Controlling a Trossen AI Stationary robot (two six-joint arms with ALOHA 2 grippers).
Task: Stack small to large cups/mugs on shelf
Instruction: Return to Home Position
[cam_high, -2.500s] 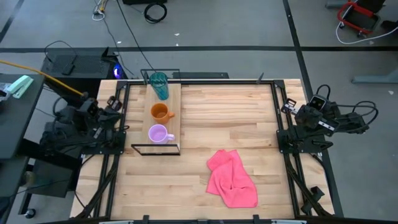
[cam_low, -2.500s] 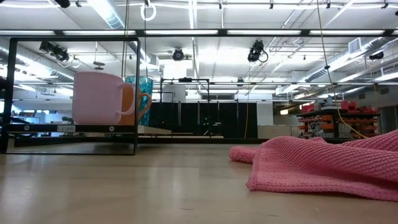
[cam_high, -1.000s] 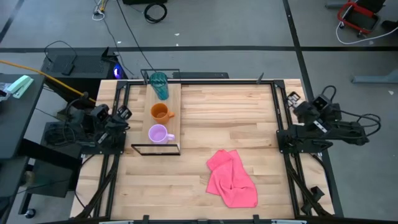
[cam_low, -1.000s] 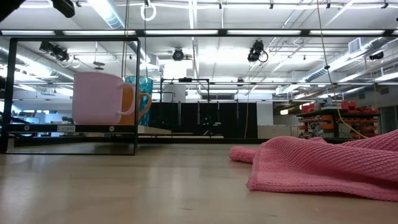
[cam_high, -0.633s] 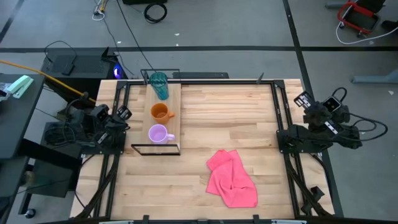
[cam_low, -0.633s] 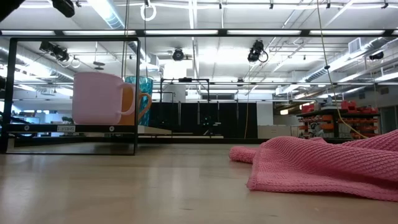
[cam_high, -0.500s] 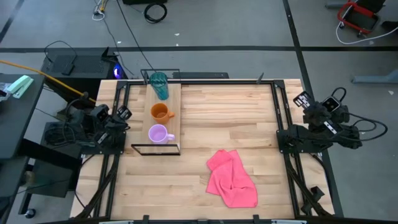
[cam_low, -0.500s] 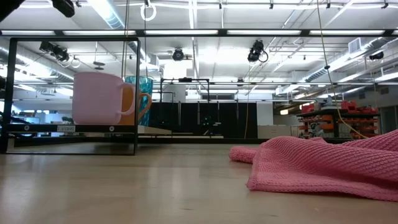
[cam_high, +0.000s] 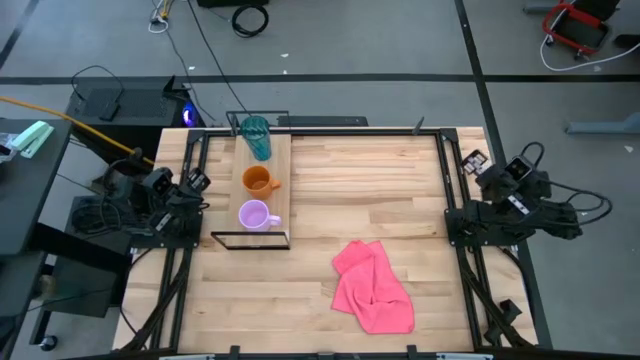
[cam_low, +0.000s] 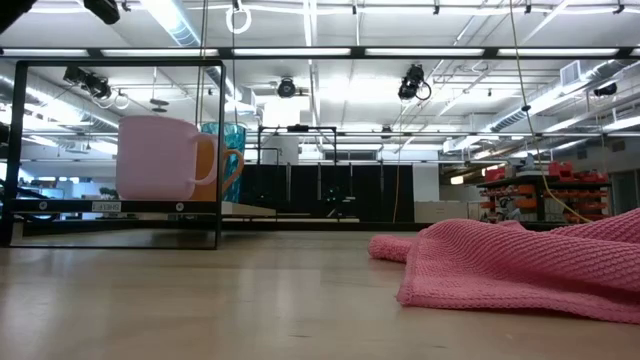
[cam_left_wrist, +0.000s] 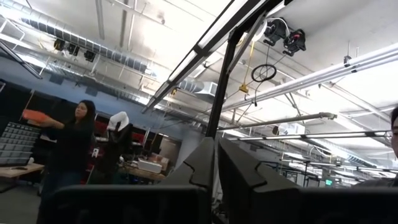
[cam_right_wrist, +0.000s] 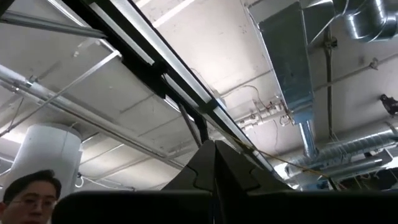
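Observation:
The shelf (cam_high: 281, 168), a light-wood plank on a black frame, stands at the table's far left. On it three vessels stand upright on their bases in a row: the teal tumbler (cam_high: 256, 136) at the far end, the orange mug (cam_high: 258, 180) in the middle, the lilac mug (cam_high: 254, 214) nearest. In the low view the lilac mug (cam_low: 155, 158) hides most of the orange mug (cam_low: 206, 160) and the tumbler (cam_low: 232, 138). My left gripper (cam_high: 197, 182) is shut and empty at the table's left edge. My right gripper (cam_high: 468, 160) is shut and empty at the right edge. Both wrist views look up at the ceiling.
A crumpled pink cloth (cam_high: 372, 286) lies on the tabletop near the front, right of centre, and fills the right of the low view (cam_low: 520, 262). Bare wood lies between the shelf and the right arm. People show in the room beyond.
My right gripper has swung a little toward the table's right edge and back again, staying shut and empty. The cups, shelf and cloth have not moved.

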